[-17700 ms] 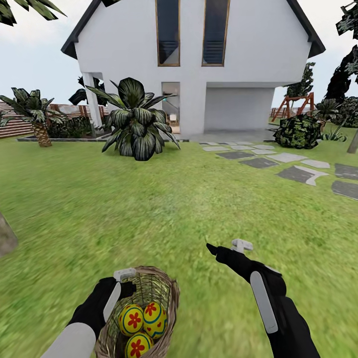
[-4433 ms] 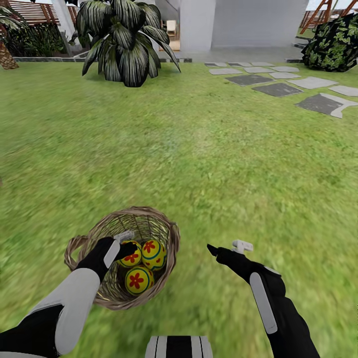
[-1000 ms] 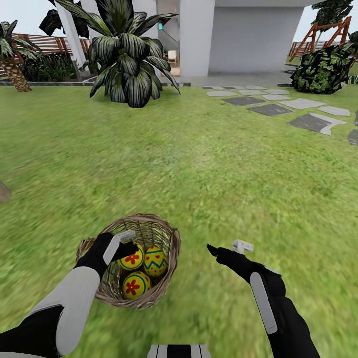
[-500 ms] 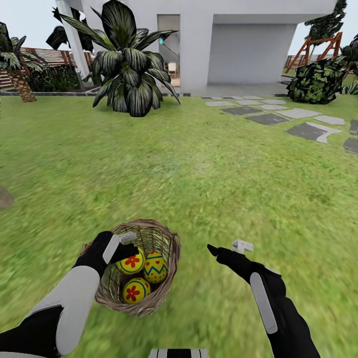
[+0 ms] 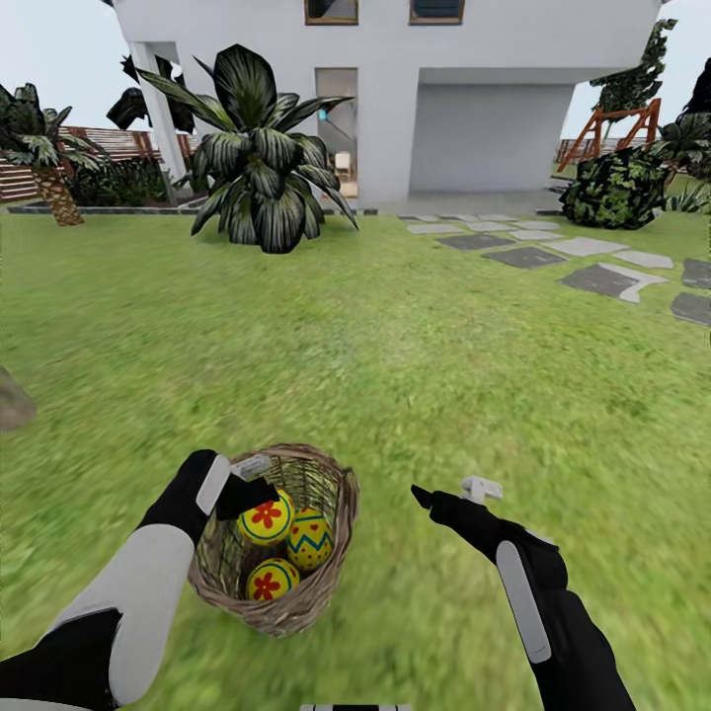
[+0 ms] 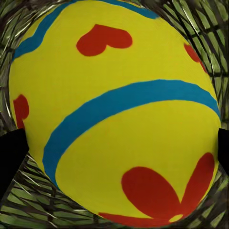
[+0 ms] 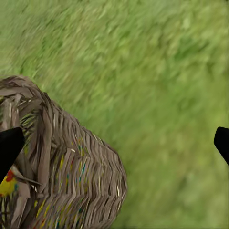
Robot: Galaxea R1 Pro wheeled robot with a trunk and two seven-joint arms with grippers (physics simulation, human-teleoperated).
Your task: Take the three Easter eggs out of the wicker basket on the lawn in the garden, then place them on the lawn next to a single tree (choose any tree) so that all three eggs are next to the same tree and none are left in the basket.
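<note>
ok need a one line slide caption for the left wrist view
Close-up of a yellow Easter egg with blue bands and red flowers between the left gripper's jaws, wicker basket weave behind it.

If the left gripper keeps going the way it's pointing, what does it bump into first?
Most likely the Easter egg right ahead of the left gripper, inside the wicker basket.

You get flat, even daylight here: bright, with no clear sun direction, no glare and almost no cast shadows on the lawn (image 5: 415,336). The grass smears into blur toward the lower edges of your head view. The house (image 5: 474,99) stays fairly sharp. Up close, the egg (image 6: 114,114) looks soft-edged, and the basket (image 7: 71,167) weave is blurry.
</note>
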